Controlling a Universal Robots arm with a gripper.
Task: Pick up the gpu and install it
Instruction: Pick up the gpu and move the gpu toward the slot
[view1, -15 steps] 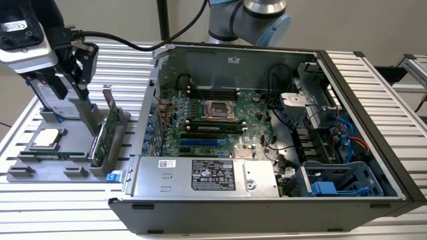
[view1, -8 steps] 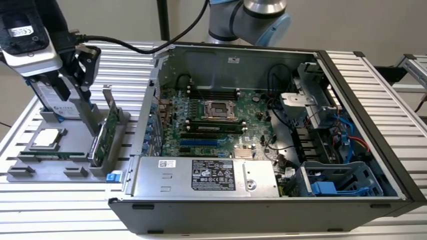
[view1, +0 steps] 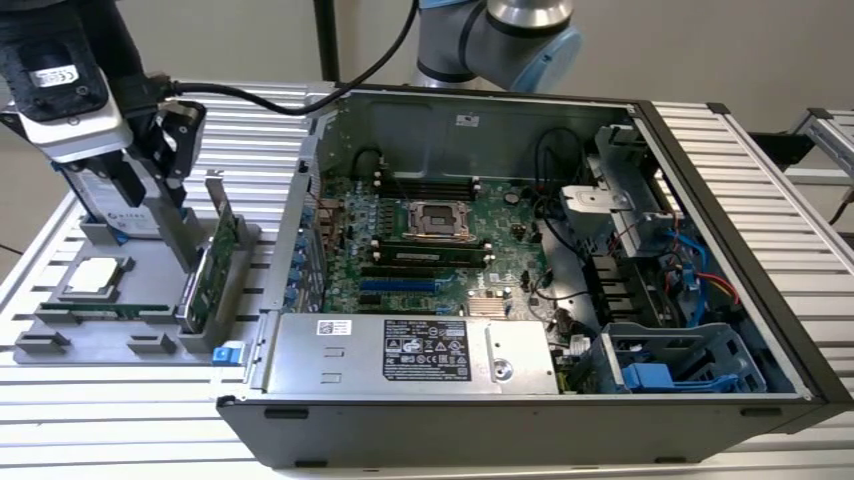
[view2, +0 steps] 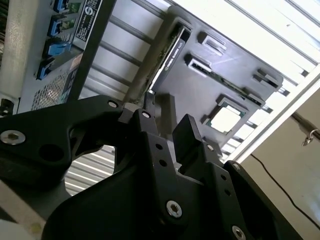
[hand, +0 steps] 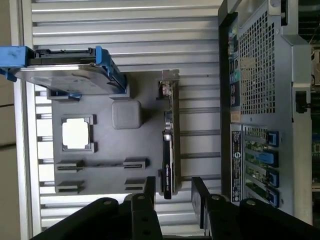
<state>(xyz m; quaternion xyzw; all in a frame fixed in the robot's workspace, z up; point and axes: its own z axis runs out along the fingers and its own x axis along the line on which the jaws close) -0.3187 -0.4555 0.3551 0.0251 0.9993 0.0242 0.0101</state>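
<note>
The gpu (view1: 214, 255) stands on its long edge in a slot of the grey holder tray (view1: 94, 345), on the exterior view's left, with its silver bracket pointing up. In the first wrist view the gpu (hand: 168, 145) appears edge-on as a thin dark strip. My gripper (view1: 154, 190) hangs open above the tray, a little up and to the left of the card. In both wrist views the two black fingers (hand: 199, 192) stand apart on either side of the card's line, holding nothing. The gripper (view2: 167, 131) is clear of the gpu (view2: 167, 55).
The tray also holds a silver hard drive with blue rails (hand: 65, 75), a processor chip (hand: 76, 134) and a memory stick (hand: 100, 164). The open computer case (view1: 534, 250) lies to the exterior view's right, its motherboard (view1: 414, 250) exposed. Ribbed aluminium table (view1: 120, 420) surrounds both.
</note>
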